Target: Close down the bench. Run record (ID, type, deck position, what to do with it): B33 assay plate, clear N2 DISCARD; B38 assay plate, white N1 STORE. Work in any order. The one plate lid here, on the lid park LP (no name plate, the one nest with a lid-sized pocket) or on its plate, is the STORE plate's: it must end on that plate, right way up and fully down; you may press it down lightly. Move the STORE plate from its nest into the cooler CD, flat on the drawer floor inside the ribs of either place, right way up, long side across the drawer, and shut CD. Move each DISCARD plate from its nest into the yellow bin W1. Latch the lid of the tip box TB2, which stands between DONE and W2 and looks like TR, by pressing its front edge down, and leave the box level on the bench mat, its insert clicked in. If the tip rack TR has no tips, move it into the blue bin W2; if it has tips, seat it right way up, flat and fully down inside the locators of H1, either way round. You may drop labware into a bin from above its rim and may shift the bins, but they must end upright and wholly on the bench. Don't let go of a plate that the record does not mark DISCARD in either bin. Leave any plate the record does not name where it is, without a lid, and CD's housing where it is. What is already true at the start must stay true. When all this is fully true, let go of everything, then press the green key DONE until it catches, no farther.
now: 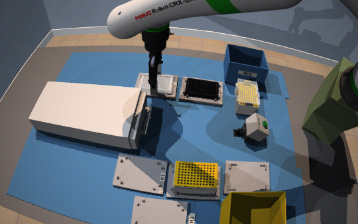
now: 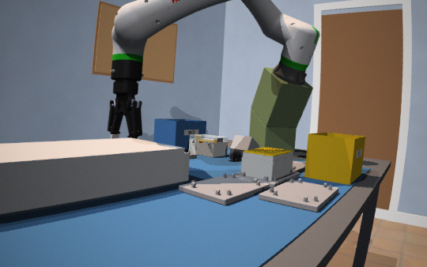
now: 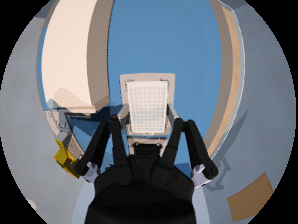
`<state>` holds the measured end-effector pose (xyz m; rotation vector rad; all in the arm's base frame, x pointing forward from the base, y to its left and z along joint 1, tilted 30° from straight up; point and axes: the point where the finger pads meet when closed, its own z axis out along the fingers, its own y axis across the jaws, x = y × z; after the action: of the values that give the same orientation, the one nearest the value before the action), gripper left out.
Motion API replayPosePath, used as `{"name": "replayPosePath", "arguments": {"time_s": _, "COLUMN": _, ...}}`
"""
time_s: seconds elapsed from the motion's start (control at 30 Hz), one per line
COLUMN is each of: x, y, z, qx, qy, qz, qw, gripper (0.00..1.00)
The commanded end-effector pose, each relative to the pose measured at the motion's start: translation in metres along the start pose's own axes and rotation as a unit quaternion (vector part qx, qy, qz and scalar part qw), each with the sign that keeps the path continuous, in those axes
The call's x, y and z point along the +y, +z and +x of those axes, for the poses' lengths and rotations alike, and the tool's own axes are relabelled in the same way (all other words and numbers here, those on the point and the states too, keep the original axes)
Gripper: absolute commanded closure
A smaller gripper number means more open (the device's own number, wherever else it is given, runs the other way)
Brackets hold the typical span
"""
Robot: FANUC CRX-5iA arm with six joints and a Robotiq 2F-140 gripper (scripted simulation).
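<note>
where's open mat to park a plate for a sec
Open blue mat lies between the cooler, the green key box and the tip rack. The back row near the gripper and blue bin is crowded.

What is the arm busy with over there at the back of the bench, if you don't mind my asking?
The arm's gripper hangs just above a pale plate in a holder at the back of the mat, fingers apart and holding nothing. It looks set to take hold of that plate. The cooler drawer next to it stands slightly open. A black plate sits in the neighbouring holder, untouched.
</note>
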<state>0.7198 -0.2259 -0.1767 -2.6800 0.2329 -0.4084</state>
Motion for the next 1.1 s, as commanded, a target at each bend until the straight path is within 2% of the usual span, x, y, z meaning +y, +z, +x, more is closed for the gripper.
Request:
{"name": "replayPosePath", "arguments": {"time_s": 0.0, "x": 0.0002, "y": -0.0003, "z": 0.0002, "qx": 0.000, "qy": 0.000, "qz": 0.000, "qw": 1.000, "gripper": 0.39}}
{"name": "replayPosePath", "arguments": {"time_s": 0.43, "x": 0.0002, "y": -0.0003, "z": 0.0002, "qx": 0.000, "qy": 0.000, "qz": 0.000, "qw": 1.000, "gripper": 0.45}}
{"name": "replayPosePath", "arguments": {"time_s": 0.47, "x": 0.0002, "y": -0.0003, "z": 0.0002, "qx": 0.000, "qy": 0.000, "qz": 0.000, "qw": 1.000, "gripper": 1.00}}
{"name": "replayPosePath", "arguments": {"time_s": 1.07, "x": 0.0002, "y": -0.0003, "z": 0.0002, "qx": 0.000, "qy": 0.000, "qz": 0.000, "qw": 1.000, "gripper": 1.00}}
